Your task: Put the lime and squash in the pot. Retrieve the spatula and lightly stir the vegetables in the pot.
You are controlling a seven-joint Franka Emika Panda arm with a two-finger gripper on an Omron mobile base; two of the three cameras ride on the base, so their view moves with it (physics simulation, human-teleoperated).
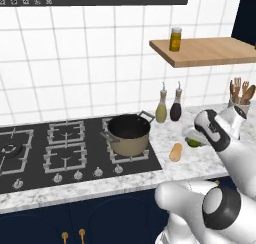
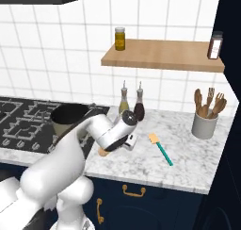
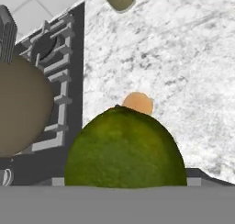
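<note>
My gripper [image 1: 193,139] reaches down to the marble counter right of the stove, jaws closed around the yellow-green lime [image 1: 194,142]. The lime [image 3: 125,147] bulges large at the bottom of the hand view and sits between the fingertips. Just beyond it lies the tan-orange squash [image 3: 137,102], which rests on the counter [image 1: 175,152] between lime and stove. The bronze pot [image 1: 129,135] with a black inside stands on the stove's front right burner, left of the gripper; its wall [image 3: 18,113] curves at the left of the hand view. The teal-handled spatula [image 2: 160,148] lies flat on the counter right of the arm.
Two thin-necked bottles [image 1: 161,110] [image 1: 175,107] stand by the wall behind the squash. A grey holder with wooden utensils [image 2: 204,123] sits at the counter's far right. A wooden shelf [image 1: 205,50] with a jar [image 1: 175,39] hangs above. The black stove [image 1: 60,148] spreads left.
</note>
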